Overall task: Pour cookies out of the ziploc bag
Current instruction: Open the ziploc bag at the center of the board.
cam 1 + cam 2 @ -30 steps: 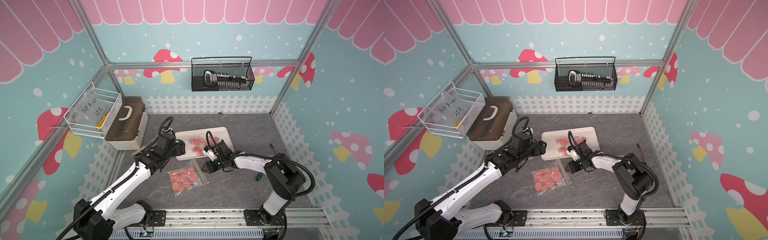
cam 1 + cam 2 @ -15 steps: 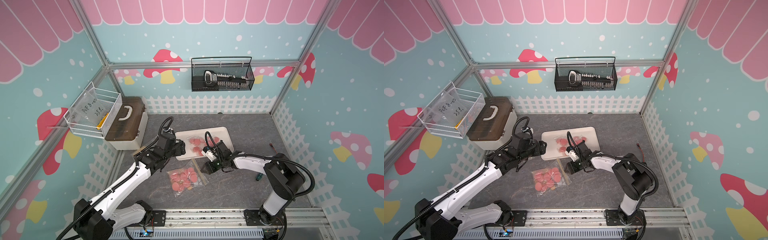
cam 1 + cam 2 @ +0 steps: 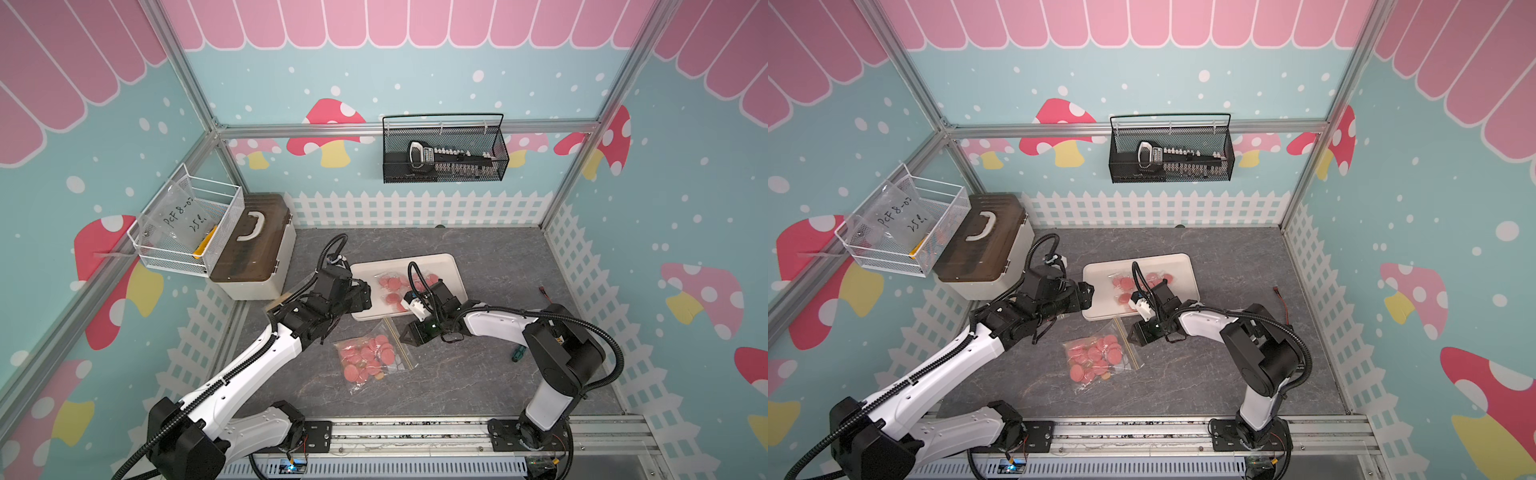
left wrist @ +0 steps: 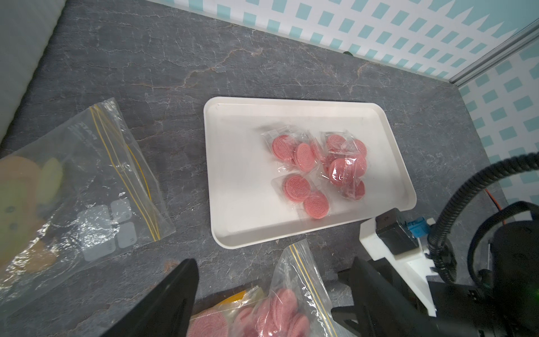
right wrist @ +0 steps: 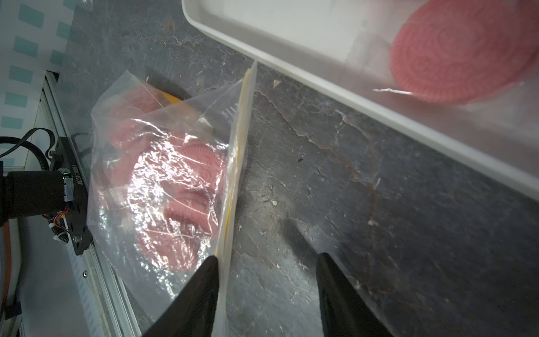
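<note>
The clear ziploc bag [image 3: 371, 360] [image 3: 1099, 358] lies flat on the grey table just in front of the white tray [image 3: 448, 266], full of pink cookies [image 3: 365, 357]. Several wrapped pink cookies [image 4: 303, 157] lie on the tray [image 4: 239, 175]. My right gripper [image 3: 405, 334] [image 5: 267, 258] is low on the table at the bag's yellow zip edge [image 5: 233, 163]. It is open, with one finger [image 5: 198, 291] against the zip strip and bare table between the jaws. My left gripper [image 3: 365, 297] [image 4: 272, 265] hangs open above the tray's left corner and the bag [image 4: 291, 291], holding nothing.
A second clear zip bag [image 4: 87, 175] lies under my left arm. A brown-lidded toolbox [image 3: 253, 249] and a white wire basket [image 3: 187, 224] stand at the back left, and a black mesh basket [image 3: 444, 153] hangs on the back wall. A green screwdriver [image 3: 517, 355] lies by my right arm.
My right gripper has edged a little toward the bag's zip edge and its jaws have narrowed slightly. The left arm and the bag have not moved.
</note>
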You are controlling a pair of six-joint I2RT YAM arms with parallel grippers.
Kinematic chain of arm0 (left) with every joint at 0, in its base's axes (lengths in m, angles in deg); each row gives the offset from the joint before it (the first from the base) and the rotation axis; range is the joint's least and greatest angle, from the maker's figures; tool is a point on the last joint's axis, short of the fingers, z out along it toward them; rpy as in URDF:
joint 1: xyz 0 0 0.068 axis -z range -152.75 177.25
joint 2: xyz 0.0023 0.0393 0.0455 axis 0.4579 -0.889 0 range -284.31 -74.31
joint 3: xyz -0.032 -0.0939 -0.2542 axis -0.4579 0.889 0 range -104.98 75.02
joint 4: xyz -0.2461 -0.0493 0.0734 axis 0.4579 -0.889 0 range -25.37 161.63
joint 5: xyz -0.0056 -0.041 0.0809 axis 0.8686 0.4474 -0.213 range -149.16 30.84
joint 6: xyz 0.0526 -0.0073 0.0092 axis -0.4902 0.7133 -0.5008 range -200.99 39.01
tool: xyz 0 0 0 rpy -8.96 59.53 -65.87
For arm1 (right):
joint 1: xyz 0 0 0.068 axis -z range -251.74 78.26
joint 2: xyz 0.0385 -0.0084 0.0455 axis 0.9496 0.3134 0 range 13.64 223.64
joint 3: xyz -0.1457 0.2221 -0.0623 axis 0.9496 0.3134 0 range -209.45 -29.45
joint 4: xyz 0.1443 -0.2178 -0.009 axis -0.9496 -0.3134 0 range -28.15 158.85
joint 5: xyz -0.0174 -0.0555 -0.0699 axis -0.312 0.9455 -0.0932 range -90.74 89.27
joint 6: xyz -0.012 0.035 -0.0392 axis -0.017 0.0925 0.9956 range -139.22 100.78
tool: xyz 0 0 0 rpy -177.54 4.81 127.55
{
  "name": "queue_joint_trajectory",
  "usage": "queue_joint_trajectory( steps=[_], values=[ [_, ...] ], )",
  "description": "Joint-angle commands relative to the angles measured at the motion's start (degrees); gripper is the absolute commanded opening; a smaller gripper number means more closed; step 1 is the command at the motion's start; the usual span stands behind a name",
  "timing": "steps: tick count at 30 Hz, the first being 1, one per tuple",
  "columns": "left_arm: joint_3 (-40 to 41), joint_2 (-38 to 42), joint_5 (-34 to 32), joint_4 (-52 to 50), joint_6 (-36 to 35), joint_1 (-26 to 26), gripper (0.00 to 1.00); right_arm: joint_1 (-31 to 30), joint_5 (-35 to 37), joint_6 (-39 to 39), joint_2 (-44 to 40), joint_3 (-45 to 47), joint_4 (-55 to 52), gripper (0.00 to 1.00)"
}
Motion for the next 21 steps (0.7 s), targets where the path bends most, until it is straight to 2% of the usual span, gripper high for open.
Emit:
queue_joint_trajectory(
  steps=[1, 12, 21],
  values=[
    [-1.3, 0.2, 0.6, 0.7, 0.0, 0.2, 0.86, -0.4, 0.3, 0.3, -1.7, -0.2, 0.4, 0.56],
    [-1.1, 0.6, 0.6, 0.6, -0.1, 0.2, 0.86, 0.4, 5.5, -0.2, -2.2, -0.5, 0.0, 0.62],
    [-0.8, 0.9, 0.5, 0.4, 0.0, 0.2, 0.86, 0.4, 4.2, 0.3, 0.6, -2.2, -0.6, 0.62]
  ],
)
